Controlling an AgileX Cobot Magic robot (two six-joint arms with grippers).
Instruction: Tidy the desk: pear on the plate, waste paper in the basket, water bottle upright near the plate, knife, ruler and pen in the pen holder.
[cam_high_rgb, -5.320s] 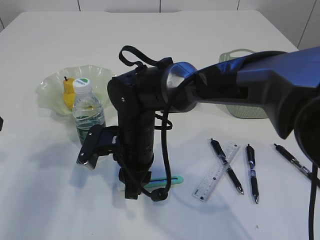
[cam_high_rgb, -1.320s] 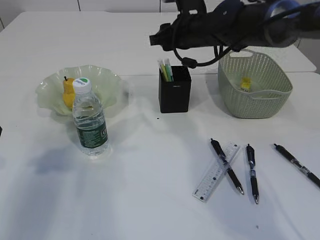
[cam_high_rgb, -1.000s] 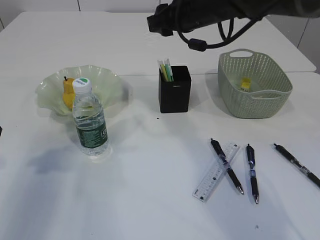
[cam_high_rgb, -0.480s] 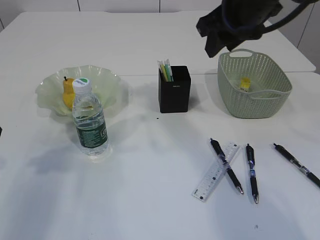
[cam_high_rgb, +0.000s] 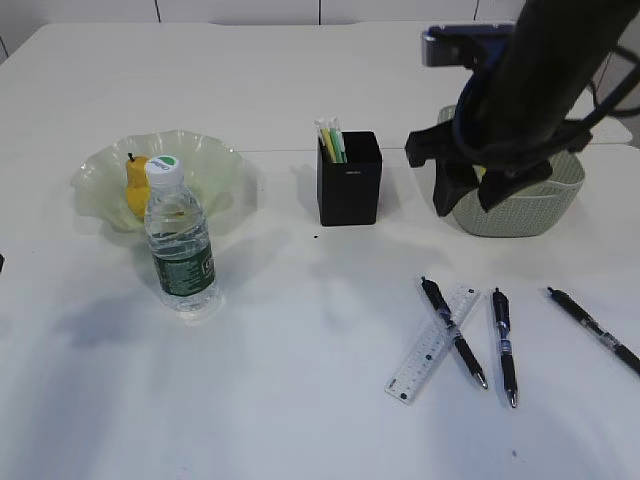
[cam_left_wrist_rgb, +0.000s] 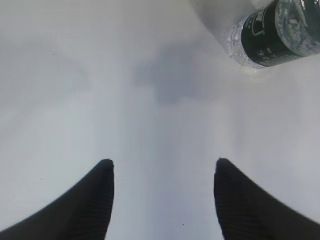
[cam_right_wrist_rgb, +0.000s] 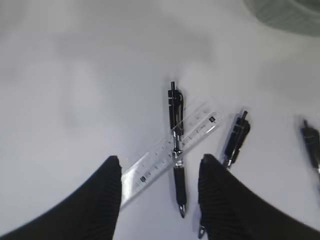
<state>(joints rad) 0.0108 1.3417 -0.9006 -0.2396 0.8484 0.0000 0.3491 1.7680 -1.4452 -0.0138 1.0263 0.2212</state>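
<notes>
Right claw (cam_right_wrist_rgb: 159, 172) hangs spread wide and empty above the ruler and the pens, while its dark arm (cam_high_rgb: 530, 90) stands in front of the basket in the outside view; the left claw (cam_left_wrist_rgb: 162, 172) is also wide and empty, high over bare desk (cam_high_rgb: 300, 400) with the bottle just beyond it

Going by size after the desk: the basket (cam_high_rgb: 560, 200) sits at the far right, though the arm hides what lies inside it. The plate (cam_high_rgb: 215, 165) is at the far left with the pear (cam_high_rgb: 137, 185) on it. The bottle (cam_high_rgb: 180, 235) stands upright just in front of the plate. The black pen holder (cam_high_rgb: 349, 180) stands between plate and basket with green and yellow sticks poking out. The ruler (cam_high_rgb: 430, 350) lies flat on the near right of the desk with one pen (cam_high_rgb: 452, 330) crossed over it and touching it; a second pen (cam_high_rgb: 503, 345) and a third (cam_high_rgb: 590, 325) lie apart to the right

Pear and bottle look settled, so the step in hand seems to be clearing the pens and ruler into the holder. Next the right claw likely needs to drop straight down and close across the barrel of the crossed pen without catching the ruler beneath, since that pen must come off first
</notes>
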